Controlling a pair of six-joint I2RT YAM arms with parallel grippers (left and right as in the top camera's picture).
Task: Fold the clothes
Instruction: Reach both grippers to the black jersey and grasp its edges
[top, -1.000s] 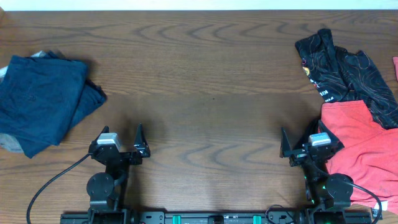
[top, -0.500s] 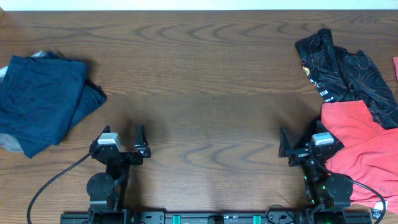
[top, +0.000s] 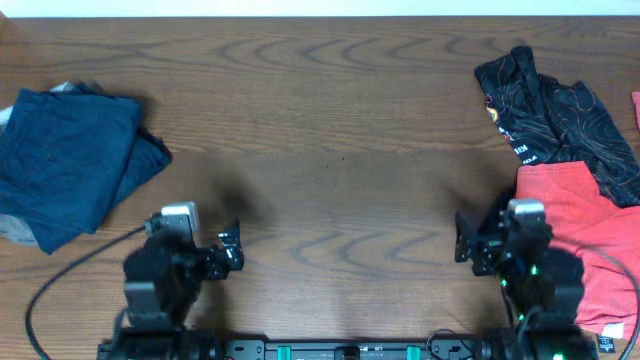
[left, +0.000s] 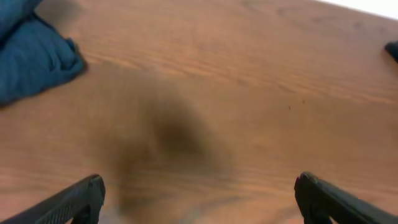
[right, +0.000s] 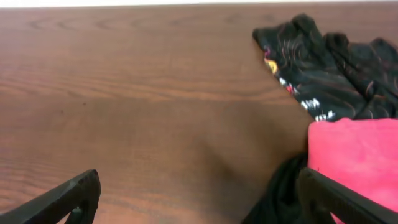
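The black sports shirt (top: 555, 110) with thin orange wavy lines and white lettering lies crumpled at the far right of the table. It also shows in the right wrist view (right: 323, 68), partly under a red T-shirt. My left gripper (top: 205, 245) is open and empty over bare wood near the front left; its fingertips (left: 199, 196) show wide apart. My right gripper (top: 490, 240) is open and empty near the front right, its fingertips (right: 199, 196) wide apart, the right one next to the red T-shirt's edge.
A red T-shirt (top: 585, 240) lies at the front right, overlapping the black shirt, and shows in the right wrist view (right: 354, 152). A folded navy blue garment (top: 65, 165) lies at the far left, its corner in the left wrist view (left: 34, 59).
Both arms have moved from their rest pose: the wrists have tilted, and the left wrist view is blurred by motion. The clothes have not moved.
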